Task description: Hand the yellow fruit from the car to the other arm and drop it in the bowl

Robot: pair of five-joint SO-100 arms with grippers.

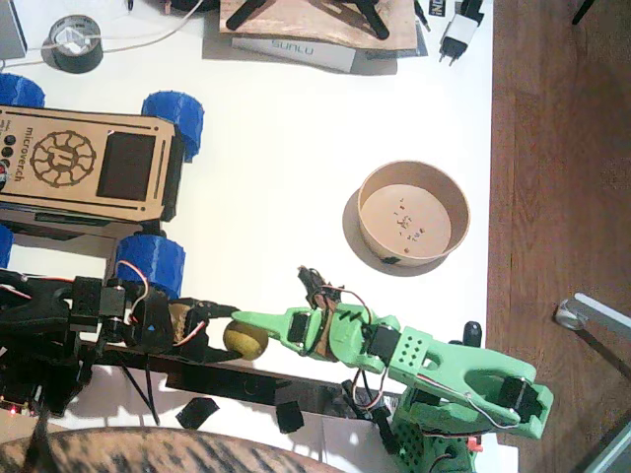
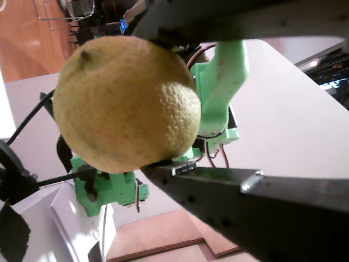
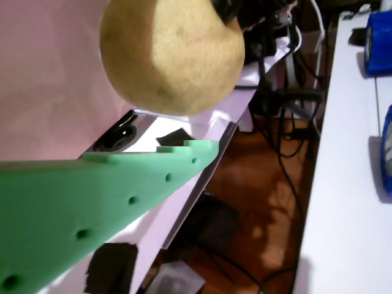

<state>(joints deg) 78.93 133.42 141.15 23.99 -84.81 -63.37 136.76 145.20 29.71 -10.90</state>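
Hanging between the two grippers near the table's front edge, the yellow fruit (image 1: 245, 340) sits clear of the car (image 1: 89, 168) and well apart from the bowl (image 1: 412, 215). Left gripper (image 1: 219, 327), black: jaws closed on the fruit; in a wrist view (image 2: 126, 103) the black fingers (image 2: 256, 202) press it above and below. The other arm (image 1: 434, 374), green, reaches in from the right; its gripper (image 1: 264, 331) meets the fruit's far side. In a wrist view one green finger (image 3: 92, 208) lies just under the fruit (image 3: 173, 55), contact unclear, second finger out of frame; cannot tell whether these jaws have closed. Bowl empty, speckled bottom. Black tape roll (image 1: 75, 43) at the back left
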